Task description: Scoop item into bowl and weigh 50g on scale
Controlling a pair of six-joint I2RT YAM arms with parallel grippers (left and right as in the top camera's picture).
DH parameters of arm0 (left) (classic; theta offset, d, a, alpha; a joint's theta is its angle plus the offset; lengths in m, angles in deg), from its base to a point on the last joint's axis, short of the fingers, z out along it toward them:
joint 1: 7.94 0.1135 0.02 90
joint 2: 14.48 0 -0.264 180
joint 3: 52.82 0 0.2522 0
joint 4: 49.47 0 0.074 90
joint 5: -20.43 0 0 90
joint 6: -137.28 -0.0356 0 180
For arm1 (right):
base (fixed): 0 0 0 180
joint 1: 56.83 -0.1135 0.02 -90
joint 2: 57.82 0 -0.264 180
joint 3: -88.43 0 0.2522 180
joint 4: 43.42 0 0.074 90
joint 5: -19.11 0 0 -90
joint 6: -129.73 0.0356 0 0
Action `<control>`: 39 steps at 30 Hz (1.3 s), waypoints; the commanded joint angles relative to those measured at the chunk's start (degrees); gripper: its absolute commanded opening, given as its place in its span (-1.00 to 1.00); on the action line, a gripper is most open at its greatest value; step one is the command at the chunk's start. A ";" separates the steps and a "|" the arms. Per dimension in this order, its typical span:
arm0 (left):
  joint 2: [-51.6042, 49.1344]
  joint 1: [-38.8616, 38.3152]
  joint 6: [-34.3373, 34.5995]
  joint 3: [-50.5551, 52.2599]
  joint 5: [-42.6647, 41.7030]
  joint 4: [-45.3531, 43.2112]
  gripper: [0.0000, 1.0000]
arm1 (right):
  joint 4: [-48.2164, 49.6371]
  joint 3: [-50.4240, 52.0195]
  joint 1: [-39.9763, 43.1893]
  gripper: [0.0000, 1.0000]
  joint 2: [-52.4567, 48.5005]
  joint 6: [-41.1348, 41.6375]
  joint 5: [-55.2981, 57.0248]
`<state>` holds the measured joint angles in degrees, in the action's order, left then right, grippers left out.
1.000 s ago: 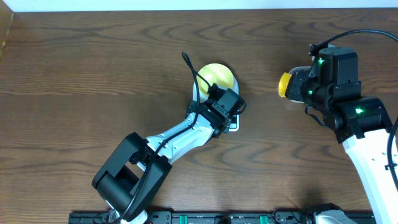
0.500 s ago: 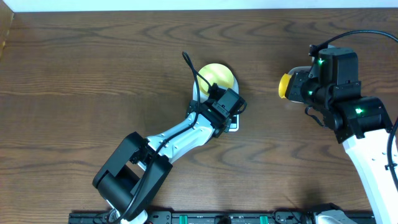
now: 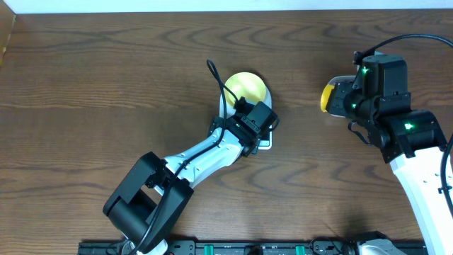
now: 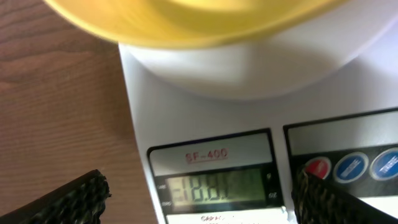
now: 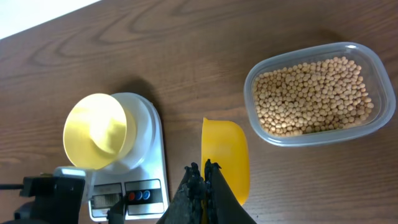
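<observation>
**Right end effector gripping the spoon, left one hanging spread over the scale**

The right end effector (image 5: 202, 183) is pinching the handle of a yellow spoon (image 5: 225, 158), fingers pressed together, and is holding the spoon head above the desk (image 5: 186, 56) between the scale (image 5: 160, 168) and a clear tub (image 5: 379, 74). The beans (image 5: 311, 93) are lying in that tub, well apart from the bowl (image 5: 99, 130). The left end effector (image 4: 198, 200) is hanging spread wide over the scale's front edge, gripping nothing, its fingertips (image 4: 62, 199) flanking the display (image 4: 217, 186), whose digits are showing too blurred to read. The pale-yellow bowl is sitting on the scale's round platform (image 4: 249, 68), just beyond the display.
</observation>
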<state>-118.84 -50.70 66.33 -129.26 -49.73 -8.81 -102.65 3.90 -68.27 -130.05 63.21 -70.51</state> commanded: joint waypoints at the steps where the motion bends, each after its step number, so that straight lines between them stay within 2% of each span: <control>1: 2.25 0.31 -0.96 0.72 0.61 0.52 0.93 | 0.48 -1.25 0.61 -0.97 1.09 0.44 1.46; 14: 14.60 0.33 -0.98 0.72 0.52 1.77 0.93 | 0.46 -1.25 0.63 -0.98 1.09 -0.02 2.80; 29: 14.88 0.33 -1.01 0.72 0.04 4.15 0.93 | 0.26 -1.25 0.63 -0.97 1.09 -0.02 4.02; 39: 14.88 4.59 -4.20 0.74 -12.98 4.31 0.93 | 0.26 -1.25 0.63 -0.97 1.09 -0.44 4.24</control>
<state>-104.28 -47.82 63.73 -128.84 -57.71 -4.68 -102.39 3.90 -67.92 -130.05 63.17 -67.32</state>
